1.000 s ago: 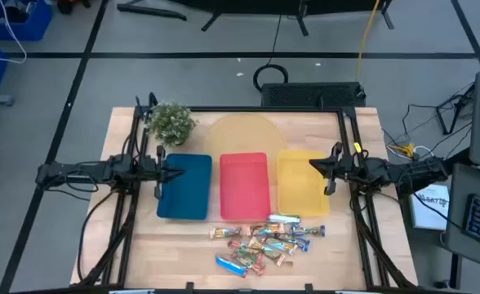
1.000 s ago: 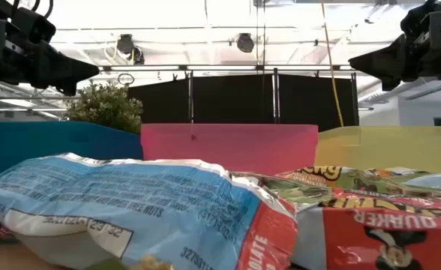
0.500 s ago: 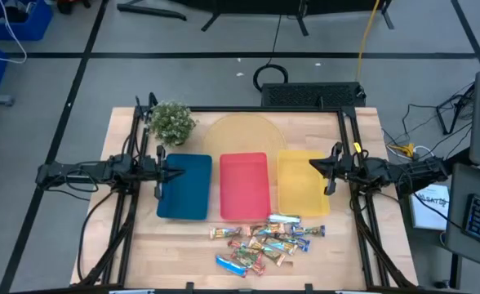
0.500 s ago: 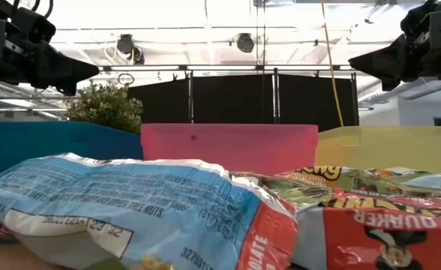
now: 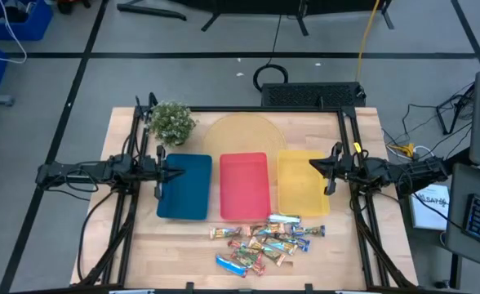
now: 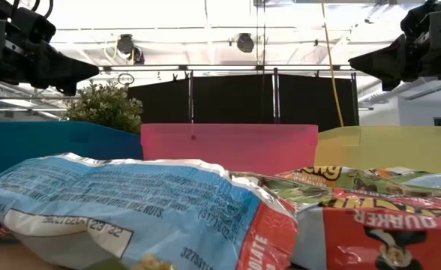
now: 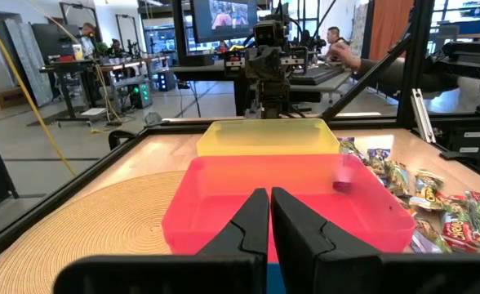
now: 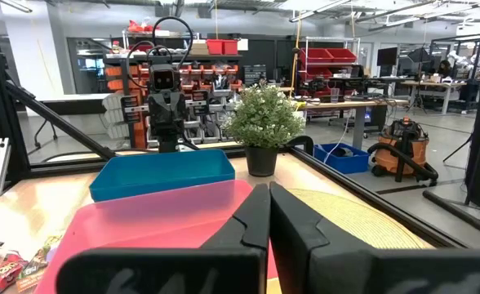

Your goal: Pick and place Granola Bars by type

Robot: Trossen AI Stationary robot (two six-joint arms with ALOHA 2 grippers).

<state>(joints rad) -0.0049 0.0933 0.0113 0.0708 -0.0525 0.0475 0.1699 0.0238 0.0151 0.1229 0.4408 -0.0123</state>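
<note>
Wood table (image 5: pixel 134 245): blue tray (image 5: pixel 184 186), red tray (image 5: pixel 244 186), yellow tray (image 5: pixel 300 181) in a row, granola bars (image 5: pixel 263 241) piled just in front. Workshop room behind. Left gripper (image 5: pixel 180 173) and right gripper (image 5: pixel 313 164) closed, empty. Nothing moved since the earlier frame.

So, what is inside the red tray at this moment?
The red tray looks empty: the high view shows only its bare floor. In the left wrist view its near wall hides a strip of that floor. The granola bars lie heaped beside it.

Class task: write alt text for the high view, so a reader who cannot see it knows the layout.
A pile of small foil-wrapped granola bars lies on a wooden table in front of three rectangular trays: blue, red, yellow. The left hand hangs above the blue tray, the right hand above the yellow.
</note>
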